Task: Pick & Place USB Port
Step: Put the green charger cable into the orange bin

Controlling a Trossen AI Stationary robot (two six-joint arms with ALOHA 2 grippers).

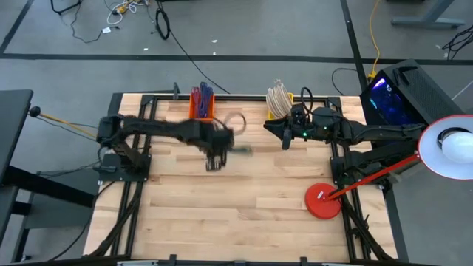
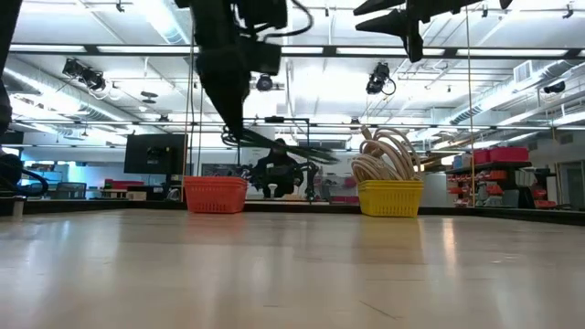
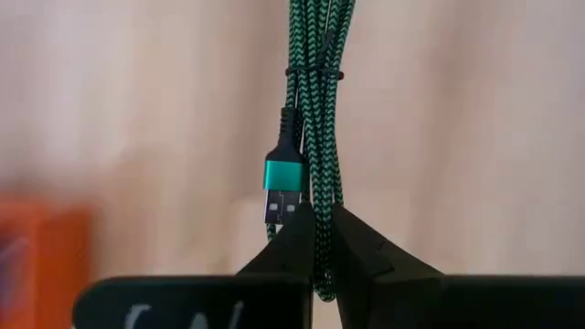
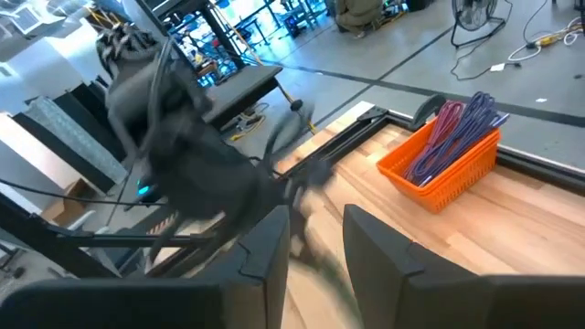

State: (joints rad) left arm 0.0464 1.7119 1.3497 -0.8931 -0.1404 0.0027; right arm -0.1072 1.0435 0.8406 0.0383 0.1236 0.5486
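Note:
A green-and-black braided USB cable (image 3: 315, 110), bundled with a tie, has a green metal USB plug (image 3: 283, 183) lying beside its strands. My left gripper (image 3: 315, 224) is shut on it above the middle of the table (image 1: 214, 159), blurred in the high view. In the low view the left arm (image 2: 228, 82) is high above the tabletop. My right gripper (image 1: 272, 127) hovers near the far right, pointing toward the left arm. Its fingers (image 4: 265, 247) stand apart with nothing between them. My left gripper pinches the cable bundle (image 3: 320, 239) between its two fingertips, right beside the USB plug, holding several strands together. The fingers slant down from above and lie across the strands. The bundle stretches away from the fingertips, lifted clear of the table.
An orange basket (image 1: 201, 103) with purple and blue cables stands at the far edge, and a yellow basket (image 1: 279, 103) with beige cables stands to its right. A red lamp base (image 1: 323, 201) sits near the right front, its white head (image 1: 451, 145) beyond the table's right edge.

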